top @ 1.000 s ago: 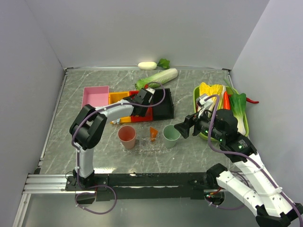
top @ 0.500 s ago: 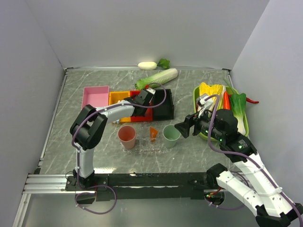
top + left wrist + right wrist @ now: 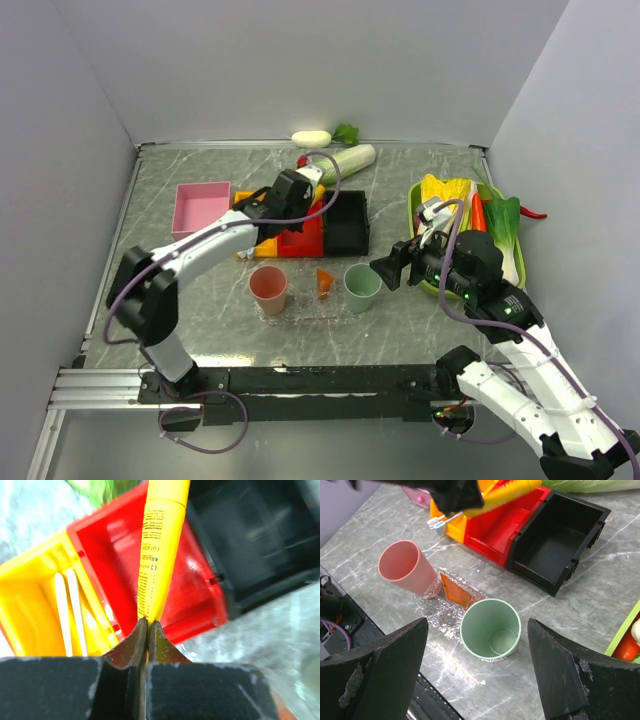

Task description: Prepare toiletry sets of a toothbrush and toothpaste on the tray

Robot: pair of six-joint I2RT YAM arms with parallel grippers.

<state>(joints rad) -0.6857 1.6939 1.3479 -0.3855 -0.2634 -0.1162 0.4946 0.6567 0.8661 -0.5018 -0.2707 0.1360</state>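
My left gripper (image 3: 148, 622) is shut on the flat end of the yellow-orange toothpaste tube (image 3: 160, 545) and holds it above the red bin (image 3: 110, 555). In the top view this gripper (image 3: 297, 192) hangs over the bins. Two white toothbrushes (image 3: 64, 610) lie in the yellow bin (image 3: 30, 605). The orange toothpaste tube (image 3: 455, 592) stands on the clear tray (image 3: 442, 616), between the pink cup (image 3: 407, 569) and the green cup (image 3: 490, 628). My right gripper (image 3: 477, 622) is open and empty above the green cup.
A black bin (image 3: 345, 222) stands right of the red bin and a pink bin (image 3: 200, 207) at the left. A green tray of vegetables (image 3: 425, 270) lies at the right. A cabbage (image 3: 335, 162) lies at the back.
My left gripper has risen out of the red bin with the yellow-orange tube and the arm has stretched out. The right arm has not moved.
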